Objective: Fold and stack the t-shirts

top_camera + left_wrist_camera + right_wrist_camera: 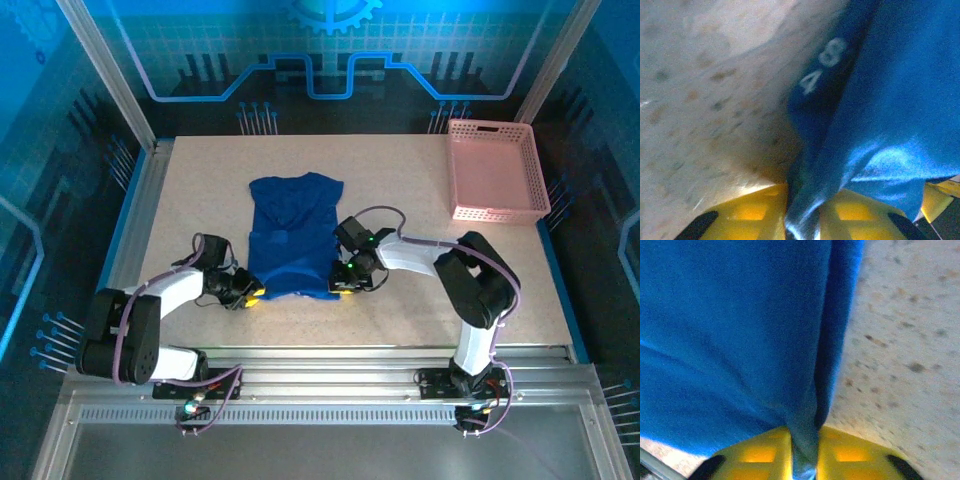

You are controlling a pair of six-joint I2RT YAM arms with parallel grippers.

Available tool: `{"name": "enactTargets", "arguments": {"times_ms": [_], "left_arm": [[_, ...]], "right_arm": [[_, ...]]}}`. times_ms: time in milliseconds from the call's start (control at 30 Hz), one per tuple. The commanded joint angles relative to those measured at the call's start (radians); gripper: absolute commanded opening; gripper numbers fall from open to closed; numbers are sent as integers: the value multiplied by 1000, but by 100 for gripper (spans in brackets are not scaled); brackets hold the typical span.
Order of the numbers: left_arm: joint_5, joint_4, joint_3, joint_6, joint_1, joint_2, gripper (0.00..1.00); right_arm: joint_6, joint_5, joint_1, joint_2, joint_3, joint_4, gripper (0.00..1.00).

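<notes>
Royal-blue t-shirt (292, 235) lies on speckled table (420, 310); left gripper (252, 293) and right gripper (345, 287) each pinch a near hem corner; pink basket (497, 170) well apart.

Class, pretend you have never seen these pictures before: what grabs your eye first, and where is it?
A royal-blue t-shirt lies at the middle of the speckled table. The left hand and right hand each pinch one of its near corners between yellow fingers. A pink basket sits at the table's far right corner.
</notes>
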State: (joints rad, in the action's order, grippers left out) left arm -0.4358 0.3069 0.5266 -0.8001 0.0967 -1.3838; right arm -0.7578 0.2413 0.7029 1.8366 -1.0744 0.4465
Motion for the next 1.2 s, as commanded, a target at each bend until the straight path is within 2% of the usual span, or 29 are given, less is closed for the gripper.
{"name": "enactTargets", "arguments": {"times_ms": [0, 33, 167, 467, 667, 867, 1167], "left_arm": [[94, -52, 62, 66, 5, -4, 12], [103, -26, 64, 75, 2, 16, 8], [134, 81, 55, 110, 1, 111, 2], [132, 208, -23, 107, 1, 283, 1], [110, 245, 58, 101, 1, 287, 0], [70, 221, 226, 88, 1, 184, 0], [-31, 236, 560, 173, -22, -147, 0]], "right_arm": [[8, -12, 20, 13, -32, 18, 5], [16, -23, 20, 5, -36, 40, 0], [54, -49, 21, -42, -45, 113, 0], [95, -62, 31, -149, -8, 184, 0], [119, -52, 31, -164, -72, 229, 0], [152, -30, -6, -149, -189, 290, 0], [187, 28, -135, -42, -374, 333, 0]]}}
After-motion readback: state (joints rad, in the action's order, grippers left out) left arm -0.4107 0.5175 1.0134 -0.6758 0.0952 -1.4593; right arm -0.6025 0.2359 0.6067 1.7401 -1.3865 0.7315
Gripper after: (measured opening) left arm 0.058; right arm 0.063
